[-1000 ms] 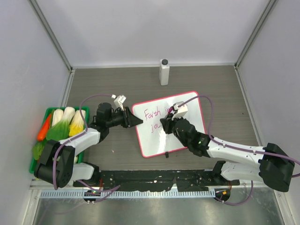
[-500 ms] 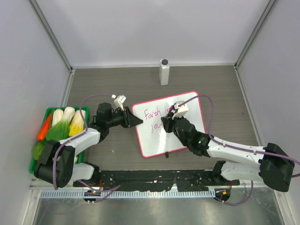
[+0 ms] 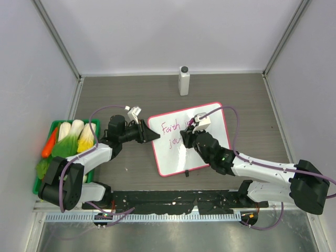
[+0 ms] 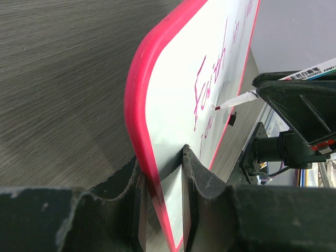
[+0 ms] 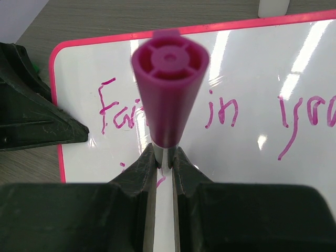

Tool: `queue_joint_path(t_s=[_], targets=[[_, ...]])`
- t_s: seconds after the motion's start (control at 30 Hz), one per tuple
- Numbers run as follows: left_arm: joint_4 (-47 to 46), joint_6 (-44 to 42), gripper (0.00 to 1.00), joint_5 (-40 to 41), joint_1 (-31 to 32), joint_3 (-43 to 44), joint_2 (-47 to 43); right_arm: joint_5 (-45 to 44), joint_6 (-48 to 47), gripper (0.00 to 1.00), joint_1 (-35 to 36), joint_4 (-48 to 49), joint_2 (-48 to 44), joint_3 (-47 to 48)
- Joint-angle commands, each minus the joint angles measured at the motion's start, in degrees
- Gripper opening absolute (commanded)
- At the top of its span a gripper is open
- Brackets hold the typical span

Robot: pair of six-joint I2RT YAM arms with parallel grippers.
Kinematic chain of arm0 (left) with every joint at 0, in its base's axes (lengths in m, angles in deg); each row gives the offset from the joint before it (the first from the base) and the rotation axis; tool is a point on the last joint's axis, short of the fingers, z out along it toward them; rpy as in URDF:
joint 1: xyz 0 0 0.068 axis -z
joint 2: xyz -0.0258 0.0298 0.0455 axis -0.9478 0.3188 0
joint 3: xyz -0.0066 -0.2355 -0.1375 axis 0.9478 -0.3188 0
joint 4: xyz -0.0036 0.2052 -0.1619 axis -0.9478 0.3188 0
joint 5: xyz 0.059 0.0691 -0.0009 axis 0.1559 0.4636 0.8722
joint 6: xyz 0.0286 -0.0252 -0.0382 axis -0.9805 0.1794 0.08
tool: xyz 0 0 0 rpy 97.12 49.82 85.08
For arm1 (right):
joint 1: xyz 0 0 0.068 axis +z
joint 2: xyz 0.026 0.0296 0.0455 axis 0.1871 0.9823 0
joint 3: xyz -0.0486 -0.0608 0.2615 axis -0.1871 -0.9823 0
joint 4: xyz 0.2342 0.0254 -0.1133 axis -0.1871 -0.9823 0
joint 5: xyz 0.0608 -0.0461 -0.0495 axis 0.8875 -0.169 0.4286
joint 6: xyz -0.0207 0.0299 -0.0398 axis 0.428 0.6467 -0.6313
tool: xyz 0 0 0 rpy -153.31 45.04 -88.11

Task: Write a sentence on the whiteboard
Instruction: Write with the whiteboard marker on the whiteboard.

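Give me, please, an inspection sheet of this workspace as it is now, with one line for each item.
Surface: dark wood-grain table, no spill seen.
Job's things: whiteboard near the middle; sentence in pink, two lines, partly hidden by the right arm.
Clutter: white bottle at the far edge; green tray of toy vegetables at the left.
Grippers: left end effector shut on the whiteboard's left edge; right end effector shut on a pink marker, tip at the board.
Cables: a purple cable on the left arm and on the right arm; the right one passes above the board's corner.
Surroundings: pale walls on three sides.
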Motion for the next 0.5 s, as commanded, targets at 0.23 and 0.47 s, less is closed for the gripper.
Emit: queue_joint_path(t_s=[0.23,0.47], targets=[[3.98,-10.46,0.00,14.29,-0.66,-0.36,1.94,0.84,0.87,0.01,-0.26,-3.01,-0.65,-1.11],[3.98,-10.46,0.00,14.29,-0.57,-0.45,1.94,0.93,0.96,0.01,-0.18,-3.98,-2.50,-2.61]])
